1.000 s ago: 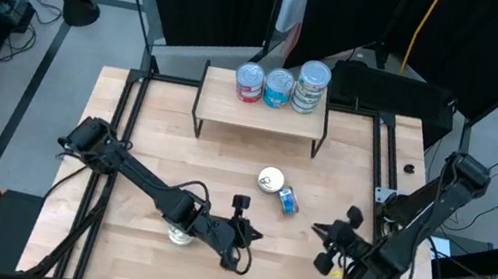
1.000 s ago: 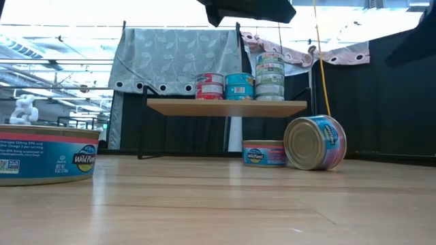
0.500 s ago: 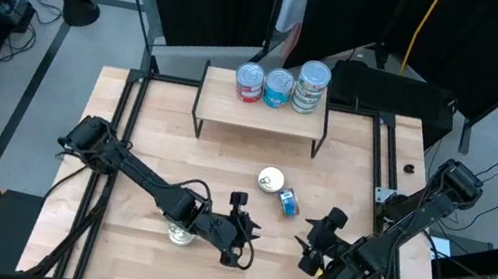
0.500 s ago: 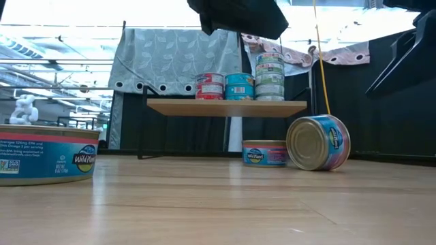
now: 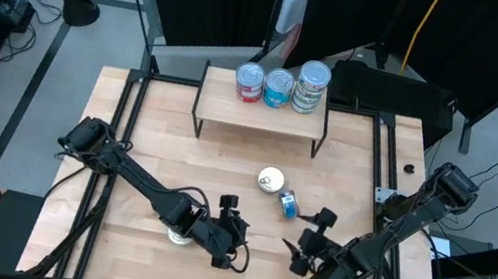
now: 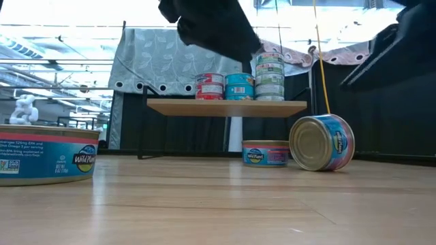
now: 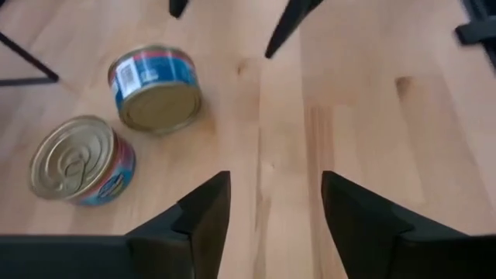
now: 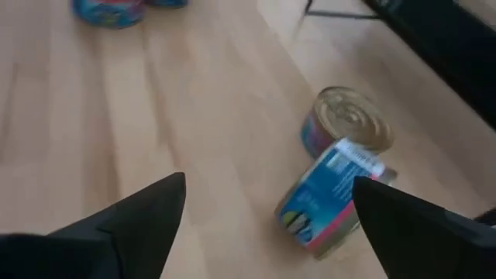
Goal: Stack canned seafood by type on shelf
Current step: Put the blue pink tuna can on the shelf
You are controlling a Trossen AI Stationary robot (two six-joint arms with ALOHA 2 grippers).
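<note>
Three tins left loose on the worktop, both end effectors open

Mid-worktop, one tin (image 5: pixel 271 179) is laid flat, lid up; the tipped tin (image 5: pixel 288 203) is on its side. "Wild Planet" is read on the near-edge tin (image 6: pixel 41 154). Three stacks (image 5: pixel 279 86) are kept on the shelf (image 5: pixel 224 105). Nothing is held by the left end effector (image 5: pixel 228 219) or right end effector (image 5: pixel 308 239).

The table (image 5: pixel 224 166) is pale wood, smooth with a soft sheen; the shelf (image 5: pixel 263 114) has a matching light wooden top on thin black metal legs; the tins (image 7: pixel 155 87) are shiny metal with gold-toned ends and glossy printed wrappers; a patterned grey cloth (image 6: pixel 177 58) hangs behind, matt.
</note>
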